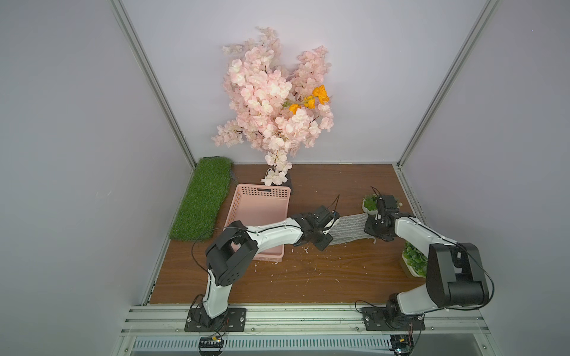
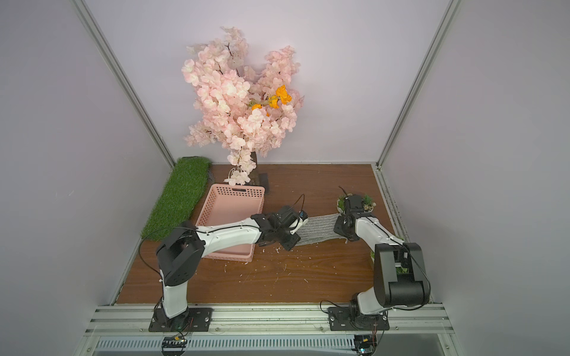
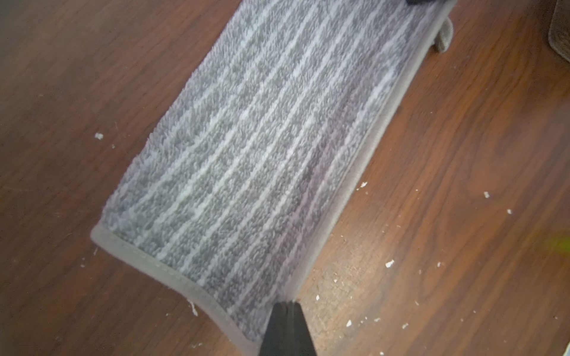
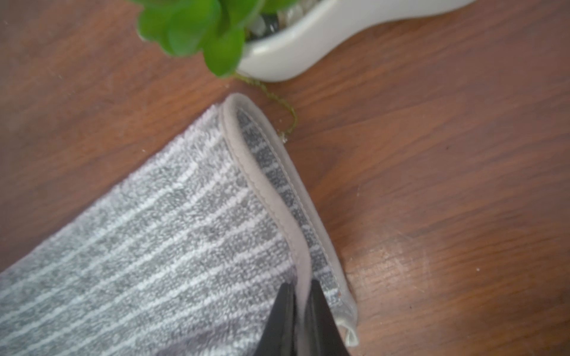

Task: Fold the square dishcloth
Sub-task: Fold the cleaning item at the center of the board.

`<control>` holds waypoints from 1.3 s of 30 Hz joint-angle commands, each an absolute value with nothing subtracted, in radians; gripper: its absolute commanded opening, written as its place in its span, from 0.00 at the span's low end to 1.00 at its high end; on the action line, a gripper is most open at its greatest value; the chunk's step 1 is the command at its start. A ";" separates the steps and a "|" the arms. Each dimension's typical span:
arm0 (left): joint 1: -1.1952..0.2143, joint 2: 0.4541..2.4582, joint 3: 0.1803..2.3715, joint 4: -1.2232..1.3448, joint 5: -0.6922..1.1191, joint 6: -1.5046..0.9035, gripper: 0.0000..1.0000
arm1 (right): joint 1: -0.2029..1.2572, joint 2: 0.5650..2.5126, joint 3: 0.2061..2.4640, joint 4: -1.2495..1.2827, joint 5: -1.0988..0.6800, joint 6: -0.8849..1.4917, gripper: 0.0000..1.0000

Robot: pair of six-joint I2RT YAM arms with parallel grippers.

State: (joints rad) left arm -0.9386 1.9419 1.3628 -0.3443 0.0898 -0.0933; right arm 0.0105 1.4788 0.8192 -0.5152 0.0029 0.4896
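- Top views, holdings. Square dishcloth (image 1: 350, 229): a grey striped band right of centre in both top views. It lies on the wooden table (image 1: 308, 277), right of the pink basket (image 1: 262, 192) and just below a small potted plant (image 1: 368, 203). It spans the gap between the two wrists, one short end under each. I judge it is drawn out this way to hold its layers square.
- Top views, pose. Left arm (image 1: 271, 234): it reaches in from the lower left across the basket's lower right corner, forearm nearly level, wrist tipped down at the cloth's left end. Right arm (image 1: 413, 229): it comes in from the lower right, elbow high, wrist bent down over the right end. The jaws are hidden beneath the wrists here.
- Left wrist view. Left gripper (image 3: 288, 311): black tips together at bottom centre, clamped on the cloth's corner where the short hem meets the long hemmed edge. The opposite long edge shows no hem, so it reads as a crease. By my judgement one fold is already made.
- Right wrist view. Right gripper (image 4: 301, 288): jaws a sliver apart at lower centre, clamped on the grey hem of the upper layer. A second hemmed layer shows just beside it, to the right. The plant's white pot sits at the top of the frame, near the cloth's far corner but apart from it.
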 commanded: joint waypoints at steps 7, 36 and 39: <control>-0.947 1.974 1.324 -0.319 0.086 -0.114 0.00 | -0.001 1.491 0.773 -0.471 0.032 0.501 0.14; -0.954 1.978 1.302 -0.199 0.147 -0.157 0.01 | -0.014 1.498 0.791 -0.454 0.121 0.511 0.11; -0.954 1.991 1.287 -0.184 0.155 -0.163 0.08 | -0.017 1.520 0.781 -0.439 0.120 0.511 0.11</control>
